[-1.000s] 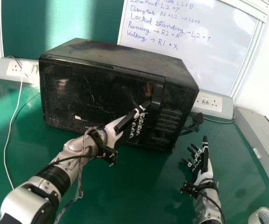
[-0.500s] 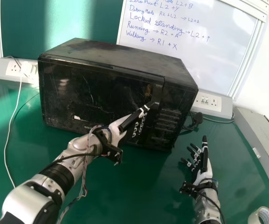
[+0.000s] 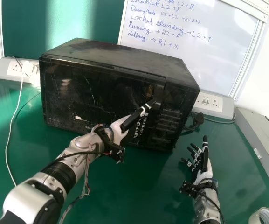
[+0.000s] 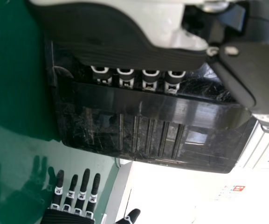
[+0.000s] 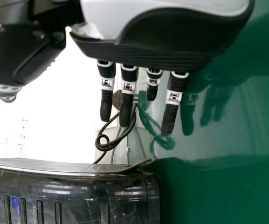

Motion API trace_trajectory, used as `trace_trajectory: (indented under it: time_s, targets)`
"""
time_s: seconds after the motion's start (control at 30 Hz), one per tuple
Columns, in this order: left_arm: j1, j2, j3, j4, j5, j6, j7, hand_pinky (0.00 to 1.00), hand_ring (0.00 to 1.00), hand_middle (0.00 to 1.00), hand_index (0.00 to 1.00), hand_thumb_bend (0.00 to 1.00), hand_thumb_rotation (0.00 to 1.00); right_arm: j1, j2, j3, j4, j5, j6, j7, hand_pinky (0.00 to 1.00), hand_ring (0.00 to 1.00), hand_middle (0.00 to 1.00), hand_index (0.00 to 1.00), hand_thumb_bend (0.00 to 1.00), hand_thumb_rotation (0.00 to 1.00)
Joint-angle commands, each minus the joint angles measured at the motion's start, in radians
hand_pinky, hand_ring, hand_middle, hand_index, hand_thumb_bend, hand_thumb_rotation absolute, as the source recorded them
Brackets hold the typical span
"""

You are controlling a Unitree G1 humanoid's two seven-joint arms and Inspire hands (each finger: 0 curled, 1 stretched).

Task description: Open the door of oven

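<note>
The black oven stands on the green table with its door closed; the door handle is an upright strip beside the control panel. At the handle's door side is my left hand, its thumb pointing at the strip's upper part. In the left wrist view my left hand's fingers bend in at the edge of the door handle, their ends hidden there. My right hand is held over the table right of the oven, fingers straight; in the right wrist view my right hand touches nothing.
A whiteboard stands behind the oven. Socket strips with cables lie along the back at both sides. A grey panel runs along the right edge, with a tape roll at the front right corner.
My left hand has moved a little to the right, up to the handle, and its fingers now sit closer against it. The oven door and my right hand look the same.
</note>
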Motion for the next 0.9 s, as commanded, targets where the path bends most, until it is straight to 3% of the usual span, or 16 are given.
trace_trajectory:
  time_s: [0.0, 0.53, 0.73, 0.87]
  targets:
    - [-0.042, -0.030, 0.007, 0.000, -0.018, 0.004, -0.030, 0.90, 0.99, 0.98, 0.96, 1.00, 0.93, 0.016, 0.036, 0.005, 0.033, -0.006, 0.041, 0.004, 0.63, 0.75, 0.78, 0.77, 1.00, 0.89]
    - [-0.059, -0.051, 0.005, 0.017, -0.002, 0.027, -0.039, 0.73, 0.83, 0.89, 0.93, 1.00, 0.88, 0.015, 0.044, 0.009, 0.033, -0.011, 0.028, 0.000, 0.63, 0.75, 0.79, 0.76, 0.95, 0.90]
    - [-0.048, -0.065, 0.006, 0.022, 0.005, -0.002, -0.003, 0.59, 0.67, 0.75, 0.83, 1.00, 0.82, 0.014, 0.042, 0.011, 0.034, -0.015, 0.030, 0.002, 0.62, 0.75, 0.79, 0.77, 0.99, 0.91]
    - [-0.048, -0.065, -0.004, 0.024, 0.014, -0.007, -0.017, 0.59, 0.68, 0.73, 0.80, 1.00, 0.83, 0.013, 0.043, 0.003, 0.034, -0.009, 0.033, 0.009, 0.64, 0.75, 0.79, 0.77, 0.97, 0.89]
